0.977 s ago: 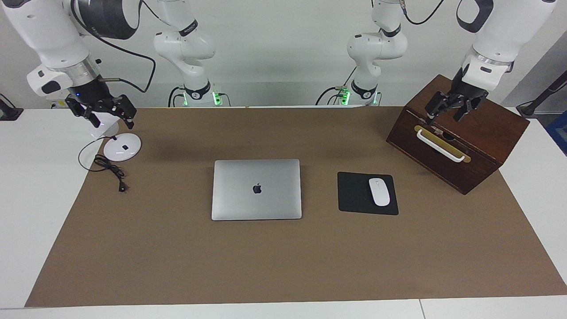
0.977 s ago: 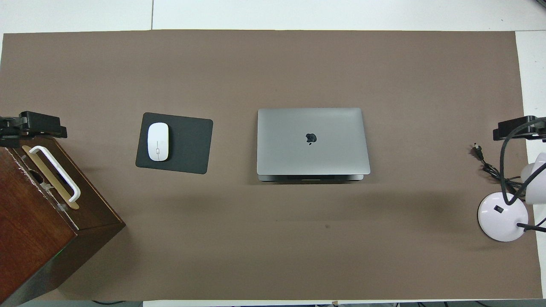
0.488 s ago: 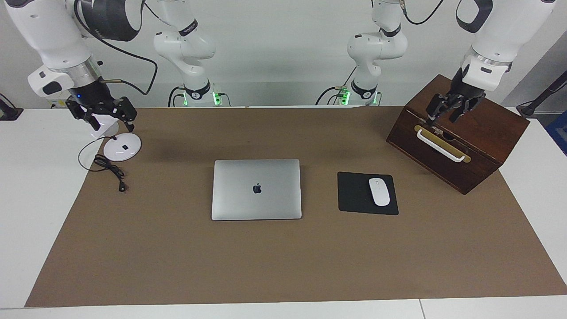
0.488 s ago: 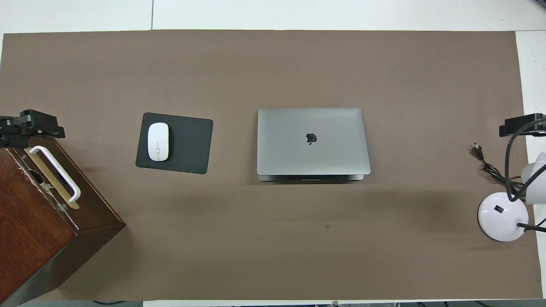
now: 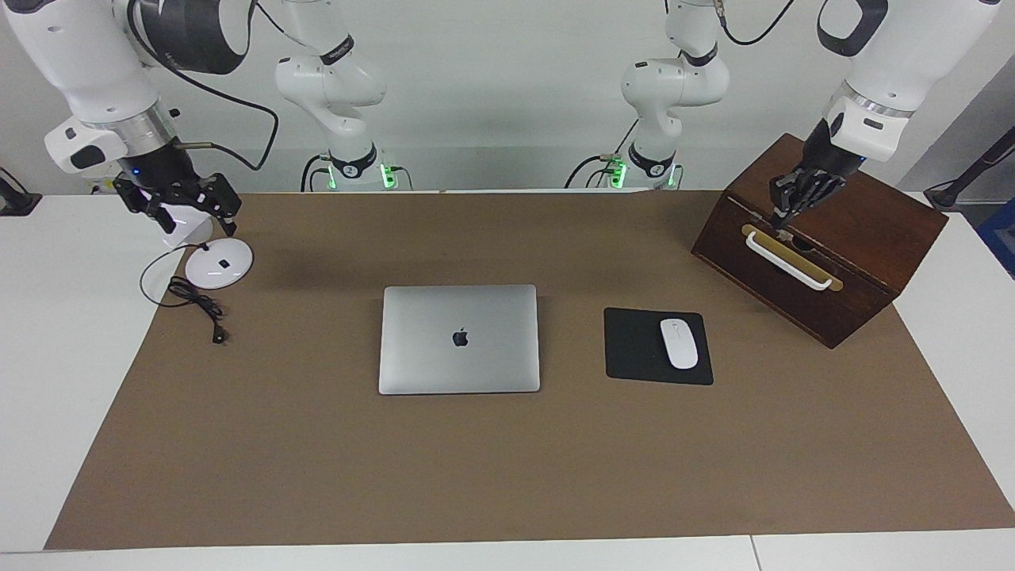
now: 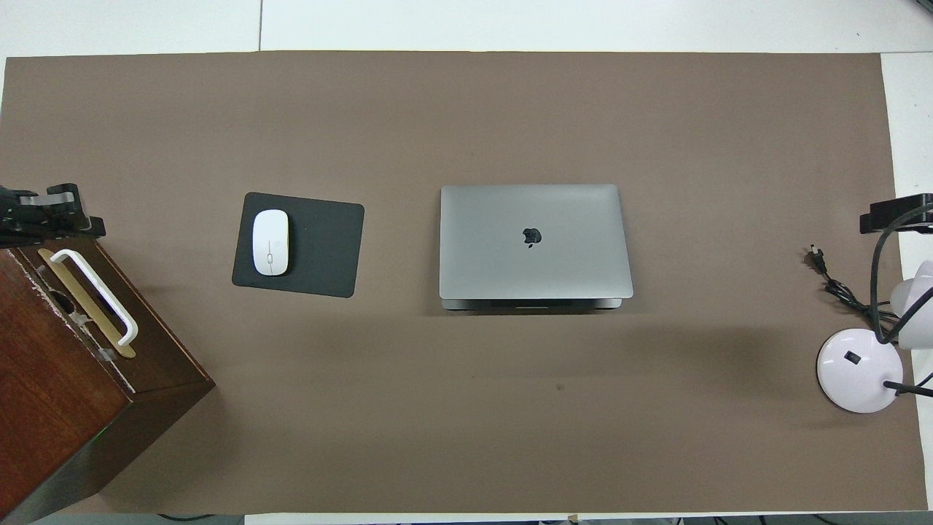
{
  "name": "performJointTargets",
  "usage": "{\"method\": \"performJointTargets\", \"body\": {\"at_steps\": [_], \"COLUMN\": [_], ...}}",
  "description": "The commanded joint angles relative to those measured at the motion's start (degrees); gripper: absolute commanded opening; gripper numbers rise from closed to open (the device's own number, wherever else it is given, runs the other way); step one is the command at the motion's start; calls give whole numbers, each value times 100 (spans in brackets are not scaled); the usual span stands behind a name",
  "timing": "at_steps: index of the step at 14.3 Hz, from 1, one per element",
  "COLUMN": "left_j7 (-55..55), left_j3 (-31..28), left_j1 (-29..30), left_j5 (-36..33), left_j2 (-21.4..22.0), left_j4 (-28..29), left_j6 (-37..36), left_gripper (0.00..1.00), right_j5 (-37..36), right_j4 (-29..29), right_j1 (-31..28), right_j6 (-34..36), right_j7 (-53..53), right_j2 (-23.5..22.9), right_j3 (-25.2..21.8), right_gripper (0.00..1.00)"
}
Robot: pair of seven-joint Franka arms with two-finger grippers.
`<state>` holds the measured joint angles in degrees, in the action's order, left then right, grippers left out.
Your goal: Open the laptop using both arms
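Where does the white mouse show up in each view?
Facing view: mouse right of centre, on the mouse pad.
Overhead view: mouse left of centre, on the same pad.
Shared landmark: the closed laptop beside the pad.

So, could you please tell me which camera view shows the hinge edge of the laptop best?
The facing view. In the overhead view, the closed laptop shows its lid from above, and the dark strip along the edge nearer the robots, the opening side, is visible under the lid. The facing view shows the lid and logo, and the hinge edge lies towards the camera.
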<state>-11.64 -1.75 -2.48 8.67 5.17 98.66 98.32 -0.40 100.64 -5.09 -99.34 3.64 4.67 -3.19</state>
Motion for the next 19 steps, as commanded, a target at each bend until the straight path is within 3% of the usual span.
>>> {"method": "performJointTargets", "body": {"at_steps": [1, 7, 9, 12, 19], "left_j7": [-75, -110, -110, -66, 189], "left_j3": [43, 87, 87, 87, 87], "left_j1": [20, -270, -358, -551, -1543], "left_j5": [196, 293, 424, 460, 460], "left_j2": [185, 494, 441, 388, 485], "left_j4": [468, 1313, 1314, 1436, 2621], "left_j6": [494, 1523, 1620, 1900, 3814], "left_gripper": [0, 0, 0, 0, 0], "right_j5": [-21, 83, 268, 760, 2350], "right_j4": [167, 359, 866, 2150, 3119], "right_j1": [-27, -149, -185, -176, 184], "right_j6": [-121, -269, -917, -2323, -3512], "right_j7": [128, 145, 154, 513, 515], "right_j2": [130, 139, 331, 797, 1079], "right_j3": [46, 37, 37, 37, 46], "right_gripper": [100, 100, 100, 100, 100]}}
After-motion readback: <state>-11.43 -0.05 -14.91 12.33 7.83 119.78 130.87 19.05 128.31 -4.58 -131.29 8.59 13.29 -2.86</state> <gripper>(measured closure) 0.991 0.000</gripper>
